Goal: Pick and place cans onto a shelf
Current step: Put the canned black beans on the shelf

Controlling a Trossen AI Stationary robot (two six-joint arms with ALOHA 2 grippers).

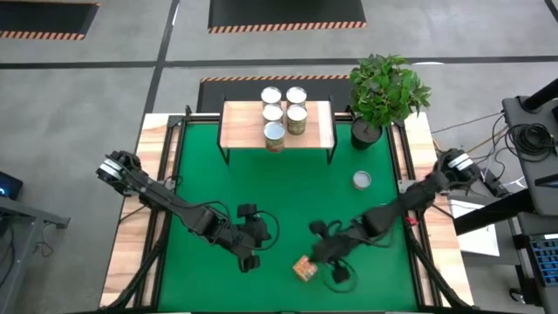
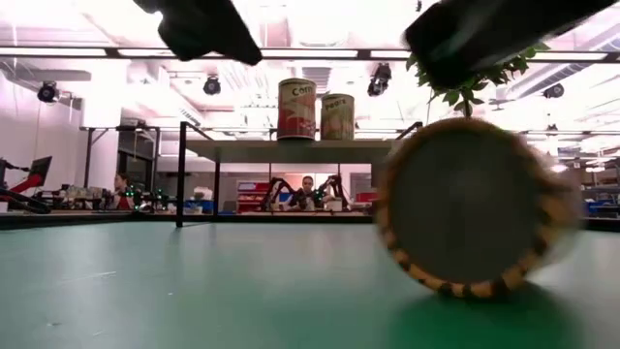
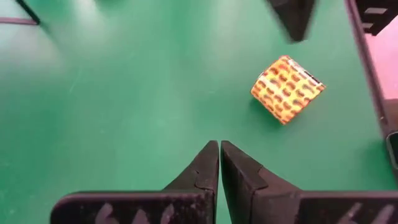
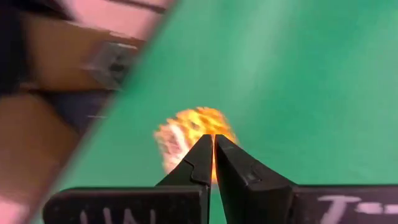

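Note:
An orange-patterned can lies on its side on the green mat near the table's front edge; it also shows in the left wrist view and the low view. My left gripper hovers shut to the can's left. My right gripper is shut just right of it, raised above the mat. The shelf at the far middle carries several upright cans. Another can stands upright on the mat.
A potted plant in a black pot stands at the shelf's right end. Light wood borders and black rails flank the green mat. Bare mat lies between the shelf and the two grippers.

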